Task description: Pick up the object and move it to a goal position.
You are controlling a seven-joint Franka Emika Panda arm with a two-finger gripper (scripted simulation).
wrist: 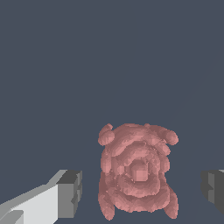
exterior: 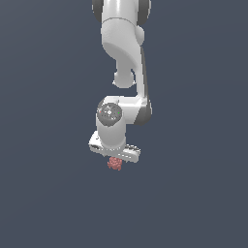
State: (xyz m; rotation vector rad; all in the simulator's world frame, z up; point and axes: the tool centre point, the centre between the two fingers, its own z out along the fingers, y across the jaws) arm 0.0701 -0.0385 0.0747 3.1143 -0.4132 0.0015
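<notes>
We see the object [wrist: 136, 173] matt, reddish-pink and knobbly all over, the arm [exterior: 121, 43] smooth glossy white like plastic, the fingers [wrist: 70, 192] tipped in dull grey pads.

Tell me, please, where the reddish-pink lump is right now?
In the exterior view the reddish-pink lump sits just below the white gripper, near the centre; the wrist view shows it between the open fingers, touching neither.

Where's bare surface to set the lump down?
Nearly everywhere: in the exterior view the dark surface is bare on both sides of the arm and below the lump. The only crowded spot is under the tool, where the lump sits between its open fingers with gaps either side.
</notes>
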